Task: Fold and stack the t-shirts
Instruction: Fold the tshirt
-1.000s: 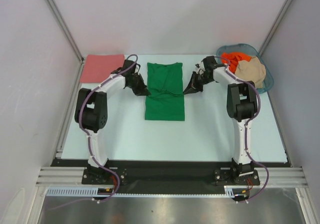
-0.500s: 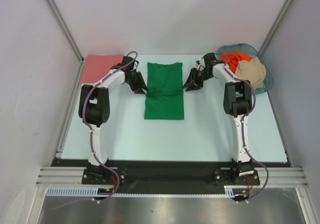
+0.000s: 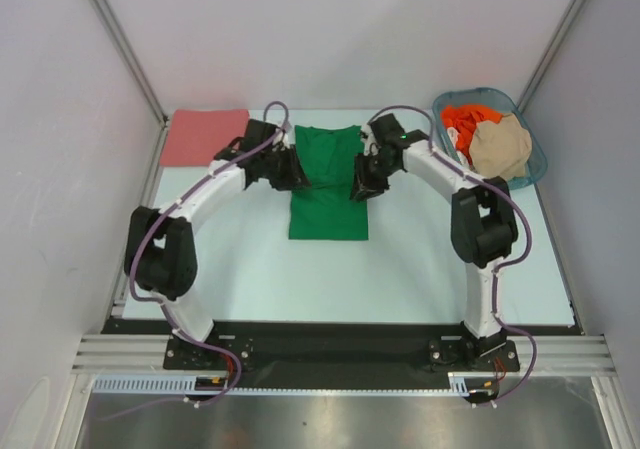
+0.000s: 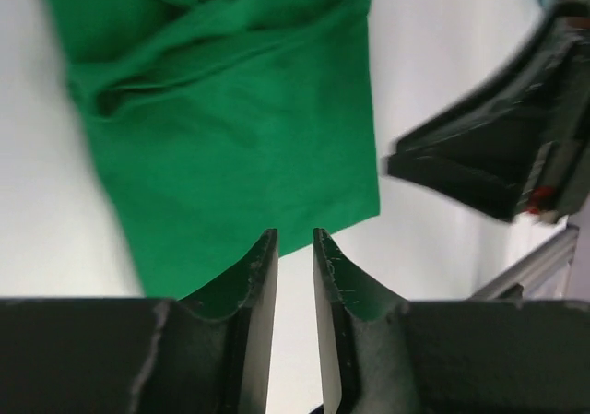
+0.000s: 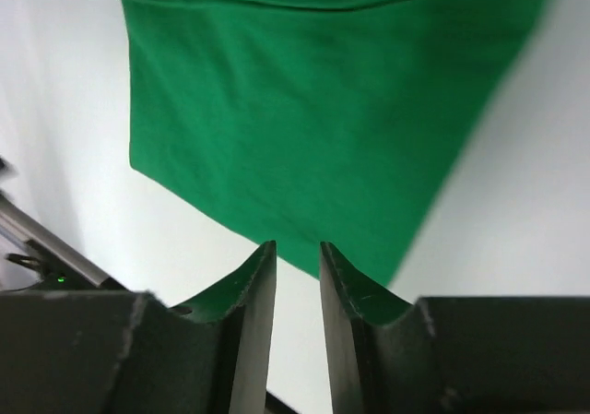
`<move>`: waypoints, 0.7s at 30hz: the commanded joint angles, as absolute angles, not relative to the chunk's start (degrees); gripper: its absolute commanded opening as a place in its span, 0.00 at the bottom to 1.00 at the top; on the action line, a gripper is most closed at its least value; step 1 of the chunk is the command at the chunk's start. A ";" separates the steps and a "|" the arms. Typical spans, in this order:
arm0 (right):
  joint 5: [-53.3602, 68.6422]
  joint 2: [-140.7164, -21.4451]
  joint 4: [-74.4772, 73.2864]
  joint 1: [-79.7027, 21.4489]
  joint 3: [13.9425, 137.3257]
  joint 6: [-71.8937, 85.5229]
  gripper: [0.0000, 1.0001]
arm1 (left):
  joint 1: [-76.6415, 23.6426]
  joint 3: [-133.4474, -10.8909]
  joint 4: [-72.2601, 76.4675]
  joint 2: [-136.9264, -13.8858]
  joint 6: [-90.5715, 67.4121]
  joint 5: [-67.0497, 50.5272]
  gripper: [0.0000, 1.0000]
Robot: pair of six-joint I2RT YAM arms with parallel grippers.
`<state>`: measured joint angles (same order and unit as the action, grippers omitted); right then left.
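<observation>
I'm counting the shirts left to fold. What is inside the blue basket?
The basket holds an orange-red shirt with a beige shirt lying partly on it. Anything beneath those two is covered and cannot be seen.

A pale bench [image 3: 420, 269] sits boxed in by plain white walls: one behind its far edge [image 3: 340, 29] and one along each side. Metal posts [image 3: 120, 44] rise from the far corners. An aluminium rail [image 3: 340, 351] runs along the near edge, with brushed steel sheet [image 3: 340, 424] beyond it. The light is even.
</observation>
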<state>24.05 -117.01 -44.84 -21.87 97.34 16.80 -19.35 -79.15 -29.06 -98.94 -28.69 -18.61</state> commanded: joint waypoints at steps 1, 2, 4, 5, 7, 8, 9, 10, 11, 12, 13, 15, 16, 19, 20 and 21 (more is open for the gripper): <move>16.79 -121.88 -39.02 -25.13 98.86 18.89 0.30 | -21.18 -75.93 -19.08 -103.60 -31.72 -23.64 0.26; 16.53 -123.56 -39.20 -25.48 101.66 19.24 0.29 | -21.27 -76.29 -18.29 -105.01 -31.99 -24.51 0.23; 16.00 -126.29 -39.81 -26.10 104.58 19.51 0.29 | -21.27 -78.13 -18.11 -108.87 -31.56 -23.91 0.23; 15.56 -128.74 -40.16 -26.10 106.07 19.60 0.29 | -21.27 -78.83 -18.19 -110.20 -31.12 -23.65 0.23; 15.21 -130.60 -39.82 -26.46 109.15 19.51 0.29 | -21.18 -81.29 -18.19 -112.05 -29.71 -22.41 0.23; 15.03 -132.35 -40.68 -26.54 110.38 19.51 0.29 | -21.09 -82.34 -18.54 -114.24 -29.27 -22.59 0.24; 14.16 -133.23 -41.22 -26.54 112.57 19.51 0.29 | -21.01 -84.62 -19.85 -115.21 -28.48 -22.41 0.24; 14.06 -133.94 -41.57 -26.37 113.46 19.25 0.30 | -20.83 -85.60 -20.56 -116.18 -28.04 -21.80 0.24; 13.98 -134.38 -42.18 -26.37 114.16 19.16 0.31 | -20.66 -86.39 -20.74 -117.41 -27.52 -21.80 0.25; 13.45 -135.08 -42.27 -26.19 114.87 19.33 0.31 | -20.13 -87.70 -20.92 -117.86 -26.73 -21.62 0.25; 13.19 -135.17 -42.28 -25.93 115.57 19.42 0.31 | -19.87 -88.41 -21.35 -118.38 -26.20 -20.93 0.25; 13.01 -135.70 -42.19 -25.49 116.28 19.68 0.32 | -18.73 -91.30 -22.49 -120.31 -24.45 -20.39 0.25; 12.83 -136.14 -42.27 -25.23 116.71 19.69 0.32 | -18.29 -92.36 -23.72 -121.02 -24.00 -20.04 0.25; 13.45 -138.95 -42.62 -23.65 119.43 20.30 0.33 | -16.62 -96.75 -24.95 -124.97 -21.98 -19.95 0.27; 13.45 -139.83 -43.50 -22.86 121.71 20.30 0.33 | -16.18 -98.51 -26.88 -126.20 -21.28 -19.78 0.27; 13.27 -140.97 -43.94 -22.33 123.38 20.39 0.33 | -15.39 -100.35 -27.76 -127.60 -19.62 -19.86 0.28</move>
